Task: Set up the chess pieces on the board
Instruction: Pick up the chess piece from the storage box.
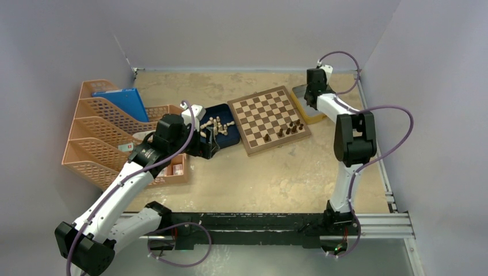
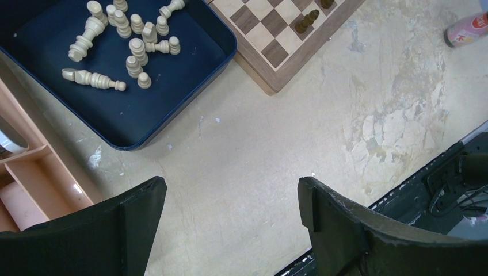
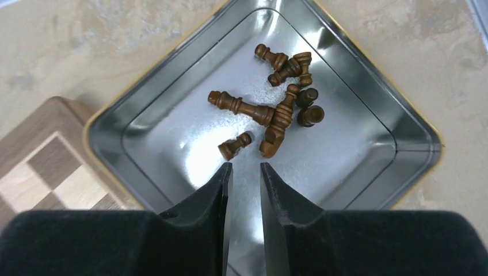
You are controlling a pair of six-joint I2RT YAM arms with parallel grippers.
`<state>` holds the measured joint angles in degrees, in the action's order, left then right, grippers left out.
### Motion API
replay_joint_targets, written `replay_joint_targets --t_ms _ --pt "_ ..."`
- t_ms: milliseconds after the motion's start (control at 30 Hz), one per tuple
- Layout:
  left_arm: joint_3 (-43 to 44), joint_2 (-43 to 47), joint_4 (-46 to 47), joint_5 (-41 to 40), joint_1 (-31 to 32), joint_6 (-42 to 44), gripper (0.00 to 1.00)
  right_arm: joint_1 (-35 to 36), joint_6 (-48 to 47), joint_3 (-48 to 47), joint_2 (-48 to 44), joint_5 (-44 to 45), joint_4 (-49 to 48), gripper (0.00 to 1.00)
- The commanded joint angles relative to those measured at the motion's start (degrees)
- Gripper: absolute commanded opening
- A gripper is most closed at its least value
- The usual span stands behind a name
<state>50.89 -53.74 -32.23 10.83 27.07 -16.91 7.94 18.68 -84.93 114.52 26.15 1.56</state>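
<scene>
The board (image 1: 267, 119) lies in the middle of the table, with several dark chess pieces (image 1: 289, 129) standing near its right corner. More dark pieces (image 3: 276, 109) lie tipped over in a silver tin (image 3: 144, 144) right of the board. My right gripper (image 3: 246, 167) hovers over the tin just short of a small pawn (image 3: 235, 146), its jaws a narrow gap apart with nothing between them. Cream pieces (image 2: 132, 46) lie in a dark blue tray (image 2: 172, 109) left of the board. My left gripper (image 2: 232, 190) is wide open and empty above bare table near the tray.
Orange mesh file racks (image 1: 98, 138) holding a blue folder (image 1: 124, 103) stand at the left. An orange compartment box (image 2: 34, 184) sits beside the tray. A pink-labelled can (image 2: 466, 30) lies at the edge of the left wrist view. The arms' black mounting rail (image 1: 276, 224) runs along the near edge.
</scene>
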Motion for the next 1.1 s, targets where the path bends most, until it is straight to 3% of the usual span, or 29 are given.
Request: replay_joint_targets --t_ms 0,300,500,867,1067 --pt "1.2 0.3 2.2 -2.1 0.3 0.1 0.85 -0.8 -2.9 -4.9 2.4 -1.7 -4.2 0.27" --pt "1.0 0.1 2.1 -4.2 0.2 0.1 0.85 -1.9 -6.3 -9.8 8.1 -2.4 -4.6 0.29" --pt "1.1 -0.6 1.9 -4.2 0.3 0.2 0.85 -2.8 -2.5 -11.6 9.1 -1.0 -2.7 0.3" --pt "1.0 -0.6 1.9 -4.5 0.3 0.1 0.85 -5.4 -2.7 -8.6 6.9 0.7 -4.2 0.32" --pt "1.1 -0.9 1.9 -4.4 0.3 0.2 0.85 -7.3 -1.7 -6.8 6.4 -0.8 -4.4 0.41"
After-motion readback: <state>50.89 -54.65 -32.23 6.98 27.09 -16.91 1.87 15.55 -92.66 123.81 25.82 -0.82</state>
